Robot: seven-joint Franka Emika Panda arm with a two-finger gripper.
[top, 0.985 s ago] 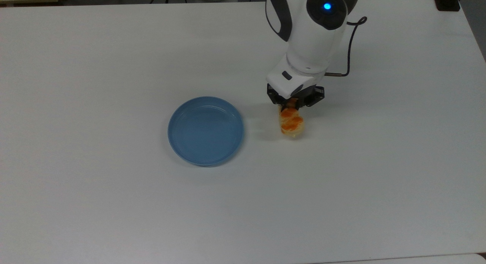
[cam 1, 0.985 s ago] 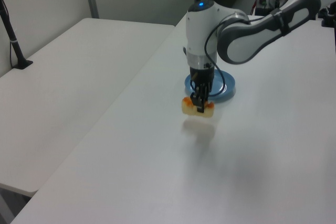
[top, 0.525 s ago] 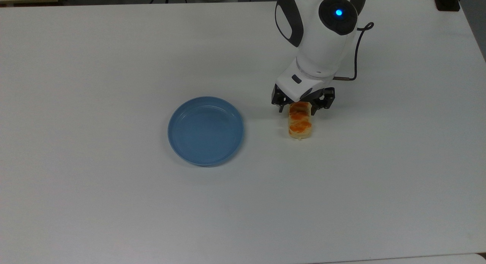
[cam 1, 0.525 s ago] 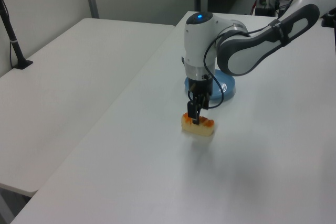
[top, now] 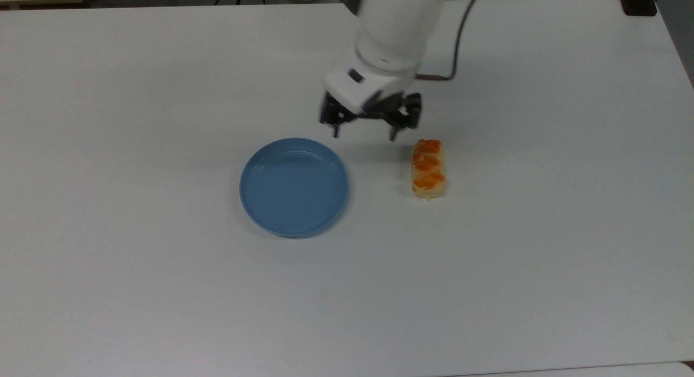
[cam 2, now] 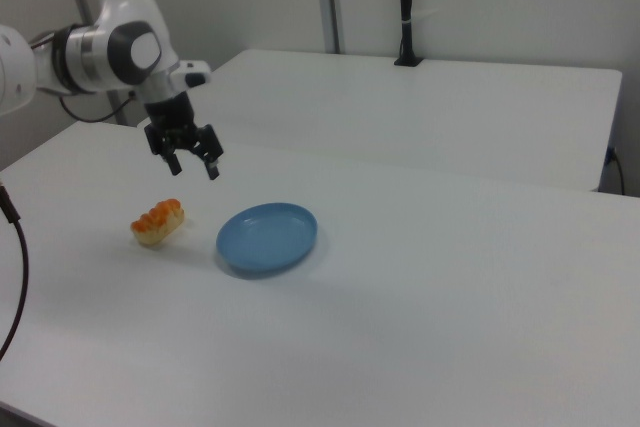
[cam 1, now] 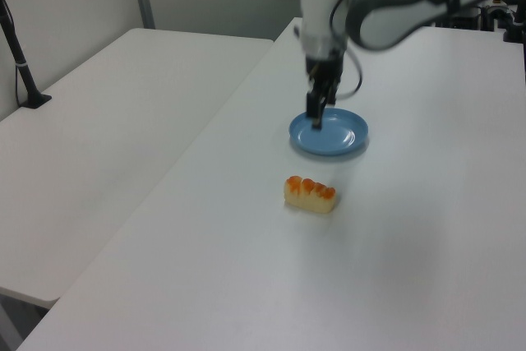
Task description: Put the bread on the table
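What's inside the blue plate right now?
Nothing: the blue plate shows bare blue inside, no part of it covered. The bread lies flat on the table beside it, apart from the open tool.

The gripper [top: 364, 132] hangs in the air with its two dark fingers pointing down and spread wide apart, nothing between them. Above it sits the white hand block, and above that the thick white wrist segment [top: 397, 24] stands nearly upright. In the right view the gripper [cam 2: 192, 166] tilts slightly, and the arm [cam 2: 95, 52] bends back from the wrist through a grey-jointed elbow toward the right view's left.
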